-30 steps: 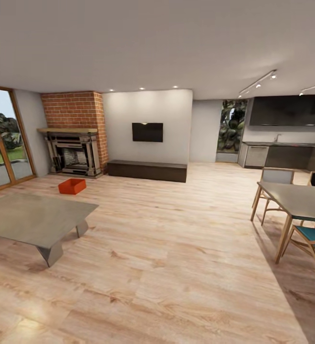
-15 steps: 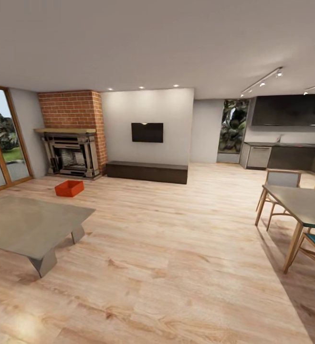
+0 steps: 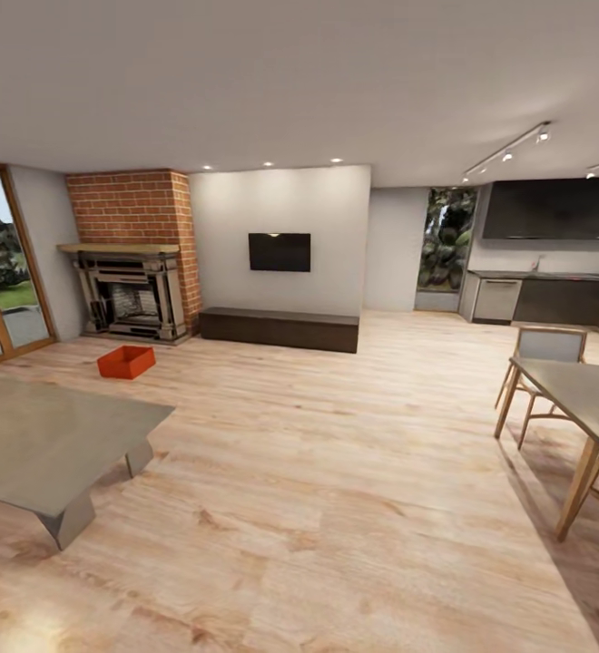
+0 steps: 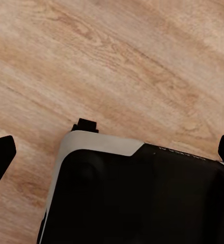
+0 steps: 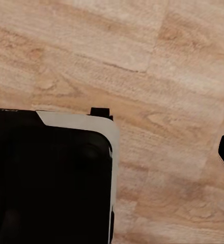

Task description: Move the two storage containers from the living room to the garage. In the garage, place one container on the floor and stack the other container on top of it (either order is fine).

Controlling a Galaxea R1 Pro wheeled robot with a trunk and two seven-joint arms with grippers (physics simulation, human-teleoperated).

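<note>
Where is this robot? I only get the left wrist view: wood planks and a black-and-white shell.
Observer: In a living room. The head view shows an orange-red storage container sitting on the wood floor in front of a brick fireplace.
Operator: Is anything between the robot and that bin?
Observer: A low grey table stands nearer, to the left of the straight path; the bin lies beyond its far edge.
Operator: And on the other side?
Observer: A dining table with wooden chairs stands at the right, with dark kitchen cabinets behind it.
</note>
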